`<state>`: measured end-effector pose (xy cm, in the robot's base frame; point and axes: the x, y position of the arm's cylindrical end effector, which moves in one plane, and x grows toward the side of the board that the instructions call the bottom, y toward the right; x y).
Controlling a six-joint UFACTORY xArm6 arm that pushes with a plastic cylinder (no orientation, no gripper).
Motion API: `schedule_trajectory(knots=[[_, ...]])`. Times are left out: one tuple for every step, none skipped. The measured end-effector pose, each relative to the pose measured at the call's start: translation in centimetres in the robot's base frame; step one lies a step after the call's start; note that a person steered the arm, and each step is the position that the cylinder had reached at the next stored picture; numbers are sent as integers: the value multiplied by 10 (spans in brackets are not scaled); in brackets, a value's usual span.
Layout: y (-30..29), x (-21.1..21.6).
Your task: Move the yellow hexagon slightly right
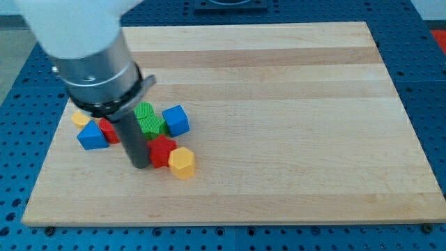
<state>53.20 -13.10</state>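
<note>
The yellow hexagon [182,163] lies on the wooden board [279,104] at the lower left, touching a red block [163,150] on its upper left. My tip [139,164] rests on the board just left of the red block, about two block widths left of the yellow hexagon. The rod rises to the grey arm body [97,66] at the view's upper left.
A cluster sits behind my tip: a green block [148,120], a blue cube [175,120], a red block [108,130], a blue block [91,136] and a small yellow block [81,118]. The board's left edge is close.
</note>
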Motion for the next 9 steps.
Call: schedule_trajectory(knots=[[38,0],[82,3],[65,13],[64,13],[53,13],[53,13],[89,15],[74,16],[77,32]])
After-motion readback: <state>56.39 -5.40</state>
